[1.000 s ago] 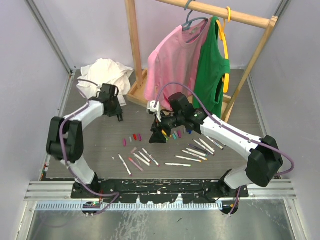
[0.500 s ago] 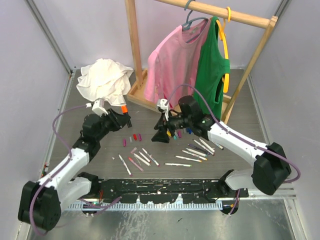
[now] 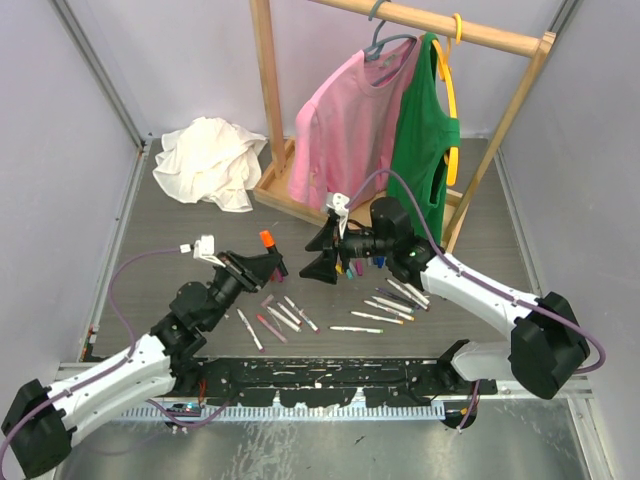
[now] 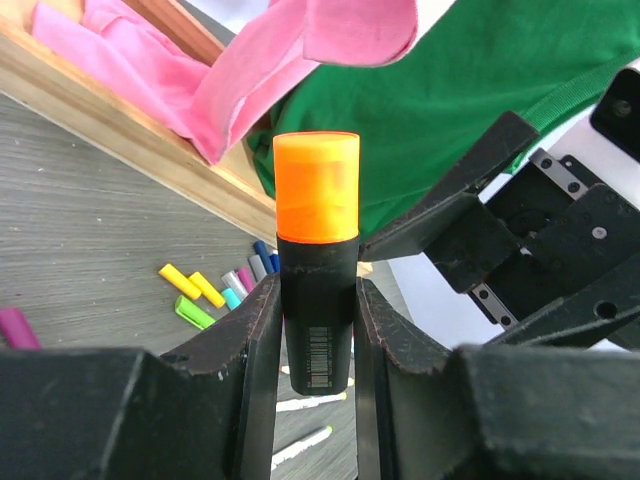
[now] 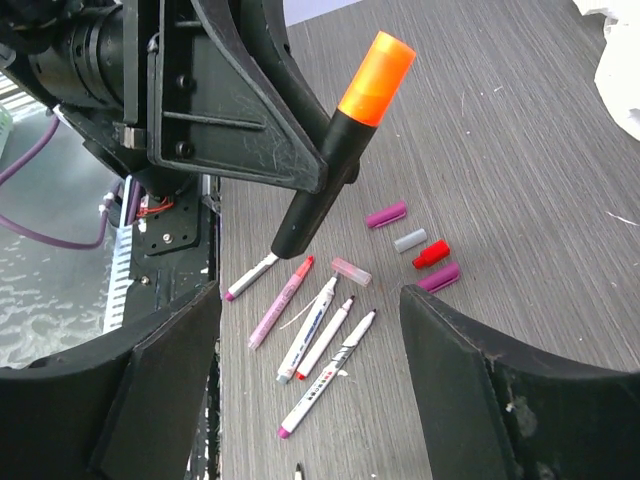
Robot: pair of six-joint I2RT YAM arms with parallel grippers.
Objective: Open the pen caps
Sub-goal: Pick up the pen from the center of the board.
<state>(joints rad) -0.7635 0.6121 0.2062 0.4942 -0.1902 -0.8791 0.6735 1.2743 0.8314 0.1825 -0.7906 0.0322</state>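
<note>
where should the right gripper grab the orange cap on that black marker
Take the orange cap by its sides, coming in from its free end along the marker. The cap stands clear above the left gripper, which is clamped on the black body below; the right gripper's open jaws face it.

The left pincer (image 4: pixel 317 292) is clamped on a black marker (image 4: pixel 316 340), which stands upright between its fingers (image 4: pixel 258 340) with its orange cap (image 4: pixel 316 186) clear above them. Just to the right is the right pincer (image 4: pixel 440 262), its fingers spread. On the grey desk (image 4: pixel 90 230) behind lie loose caps: two yellow (image 4: pixel 180 281), a green (image 4: pixel 193 313), a blue (image 4: pixel 263 255) and a purple one (image 4: pixel 15 328) at the left edge. Beyond them, a pink shirt (image 4: pixel 250 70) and a green shirt (image 4: pixel 480 70) hang over a wooden rail (image 4: pixel 120 130).
</note>
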